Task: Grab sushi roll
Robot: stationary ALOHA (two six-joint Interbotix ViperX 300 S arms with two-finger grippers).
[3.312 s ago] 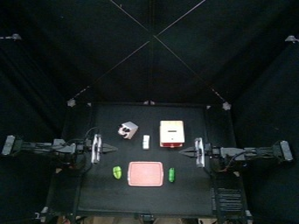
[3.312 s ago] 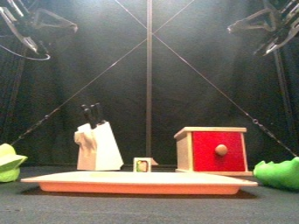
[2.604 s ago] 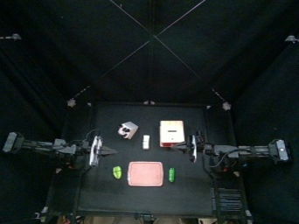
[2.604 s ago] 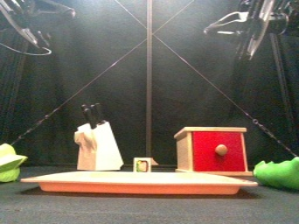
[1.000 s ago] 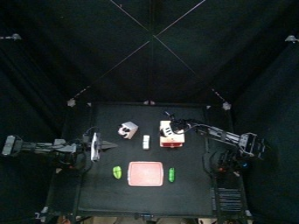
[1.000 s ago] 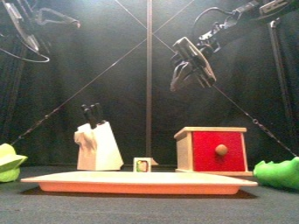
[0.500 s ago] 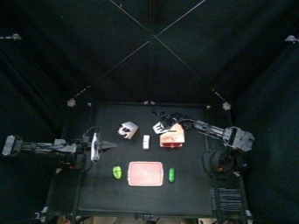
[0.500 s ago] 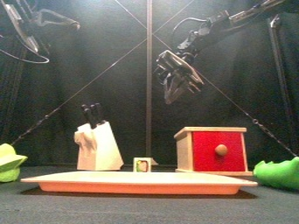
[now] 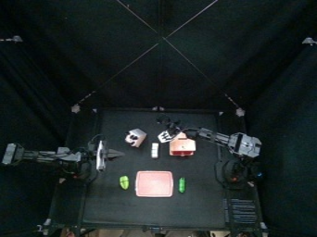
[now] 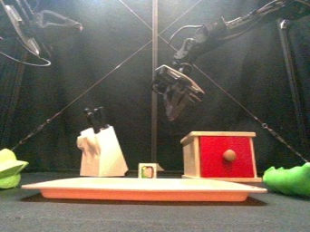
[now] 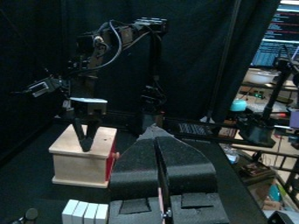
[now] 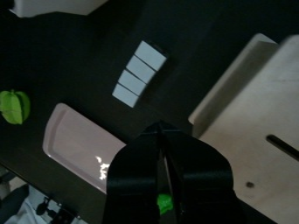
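Operator: Since one second ago, the right claw has travelled further toward centre and lower; it now hangs above the gap between the knife block and the red-fronted wooden box.

Technician: Confirmed. In the top view the right arm reaches from the right, across the box, toward the sushi roll.

Operator: Target location?

Technician: The sushi roll lies on the surface between block and box, behind the pink tray. The right wrist view shows it as a white, segmented strip, well clear of the claw.

Operator: Claw condition?

Technician: Right jaws appear pressed together; they probably must spread before descent. The left claw also looks closed, resting at the left side.

Operator: Assessment?

Technician: Approach phase; no contact yet.
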